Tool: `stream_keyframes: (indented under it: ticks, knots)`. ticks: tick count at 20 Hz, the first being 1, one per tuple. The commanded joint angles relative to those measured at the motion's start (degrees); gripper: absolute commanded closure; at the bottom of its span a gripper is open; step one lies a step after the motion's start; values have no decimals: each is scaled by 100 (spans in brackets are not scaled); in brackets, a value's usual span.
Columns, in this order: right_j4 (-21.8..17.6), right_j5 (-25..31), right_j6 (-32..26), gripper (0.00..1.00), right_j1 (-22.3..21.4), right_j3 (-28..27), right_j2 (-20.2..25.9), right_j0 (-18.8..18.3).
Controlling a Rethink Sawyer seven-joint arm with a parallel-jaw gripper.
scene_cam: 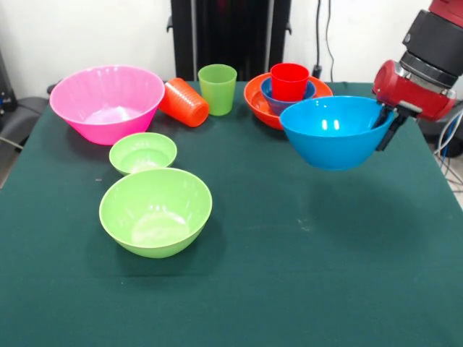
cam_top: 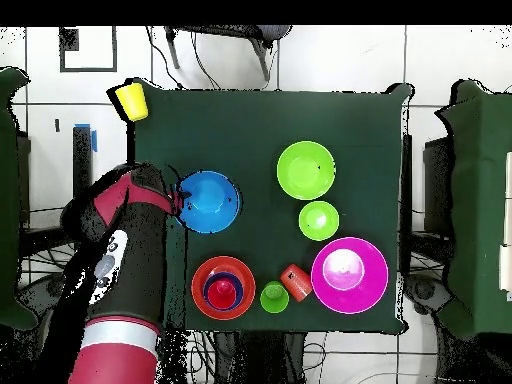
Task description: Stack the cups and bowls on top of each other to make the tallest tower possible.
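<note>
My gripper is shut on the rim of the large blue bowl and holds it upright, clear of the cloth. Just behind it stands the tower: the wide orange bowl with the small dark blue bowl inside and the red cup upright in that. The light green cup stands beside the orange cup, which lies on its side.
The huge pink bowl, small green bowl and large green bowl sit together on one side. A yellow cup lies on its side just past the table's corner in the overhead view.
</note>
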Motion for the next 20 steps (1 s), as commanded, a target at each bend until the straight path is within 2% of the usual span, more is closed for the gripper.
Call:
stream_keyframes:
  ticks: [1,11,20]
  knots:
    - [369,253,1103,100,-40,173,-41,22]
    - [1161,607,1539,100,88,216,-301,313]
    - [1840,774,1697,100,310,162,-624,517]
